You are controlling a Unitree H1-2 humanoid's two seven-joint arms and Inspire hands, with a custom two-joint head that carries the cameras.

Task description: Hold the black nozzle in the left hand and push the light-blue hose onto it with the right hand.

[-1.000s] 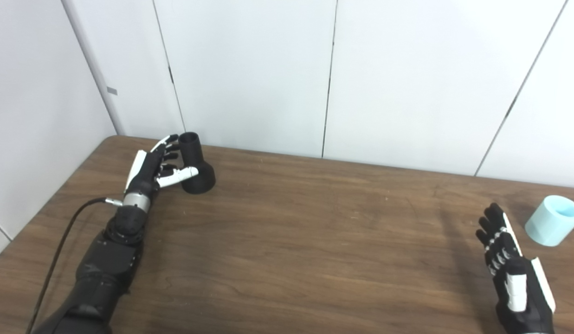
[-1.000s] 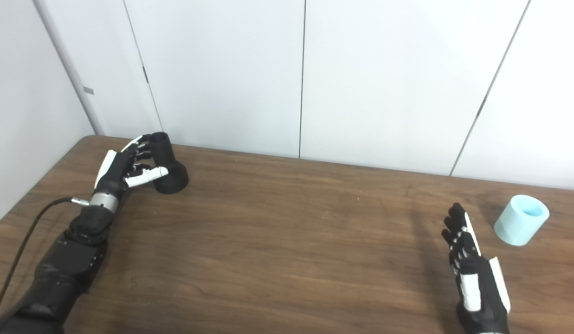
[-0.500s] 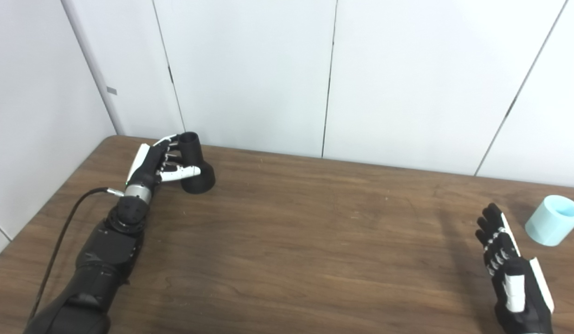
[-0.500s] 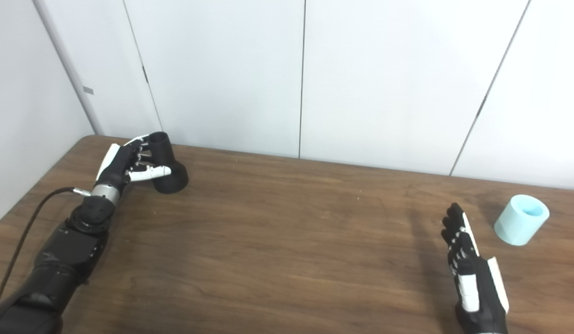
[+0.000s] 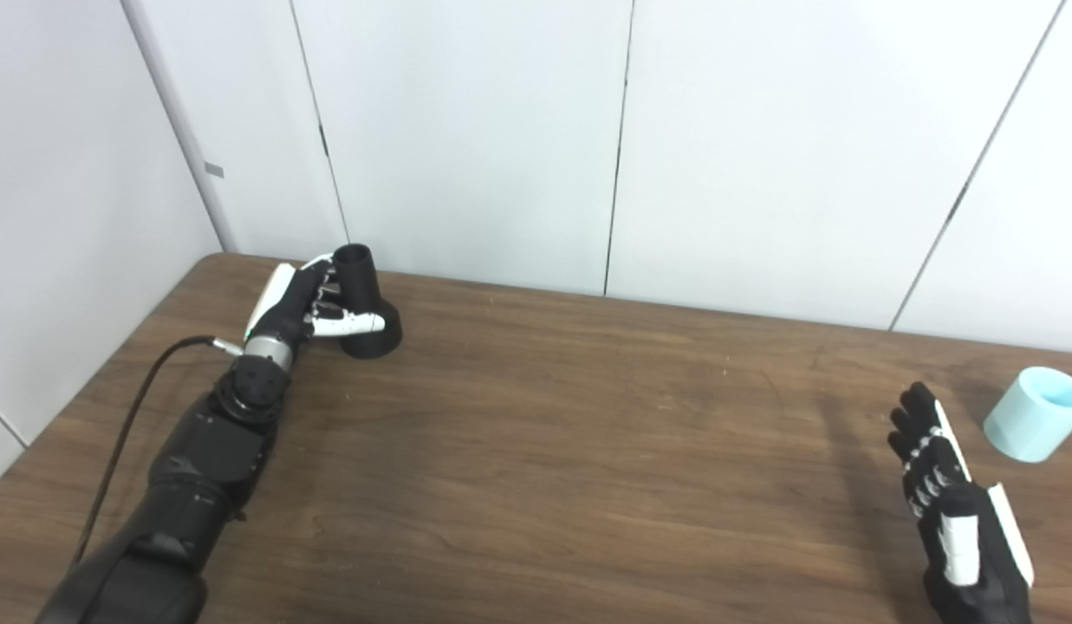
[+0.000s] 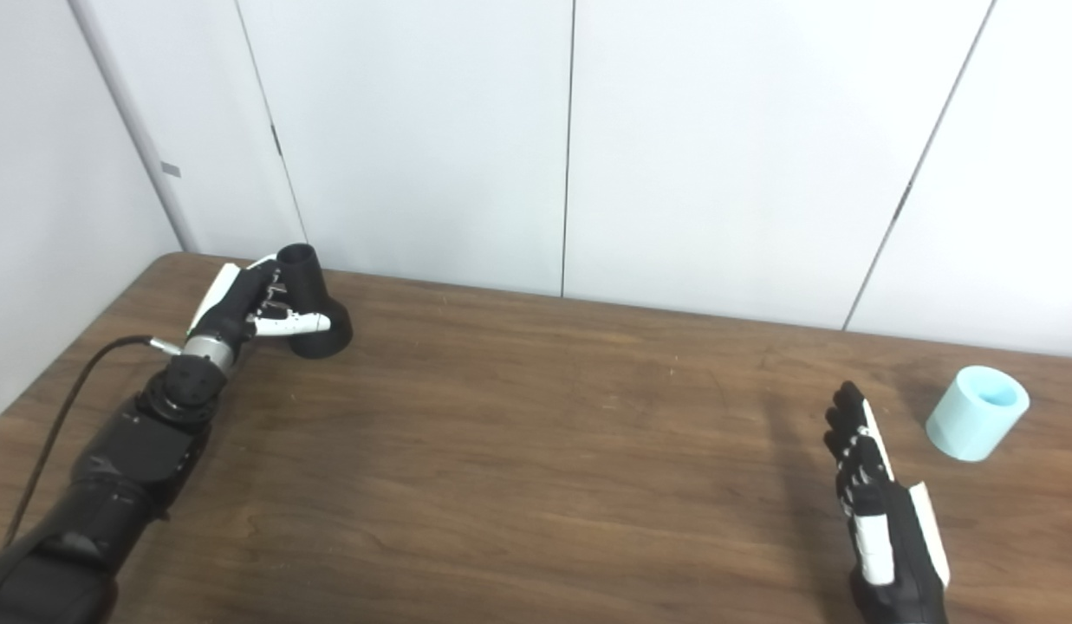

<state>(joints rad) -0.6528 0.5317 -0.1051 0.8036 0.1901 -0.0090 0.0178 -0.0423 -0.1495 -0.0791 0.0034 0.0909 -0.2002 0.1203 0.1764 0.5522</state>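
The black nozzle (image 5: 368, 305) stands upright on its flared base at the table's far left, near the wall. My left hand (image 5: 303, 305) is right against its left side. The white thumb (image 5: 355, 325) reaches across the front of the base and the fingers lie by the neck, still spread and not clamped. The light-blue hose (image 5: 1036, 425), a short tube standing upright with its mouth facing up, rests at the far right. My right hand (image 5: 956, 511) hovers open, fingers straight, to the left of and nearer than the hose, apart from it.
The brown wooden table (image 5: 553, 442) runs to white wall panels (image 5: 475, 139) just behind the nozzle. A black cable (image 5: 128, 433) trails from my left wrist toward the table's left edge.
My left hand has slid forward and closer to the nozzle, its thumb now across the base. The right hand has barely moved. The nozzle and hose stay put.
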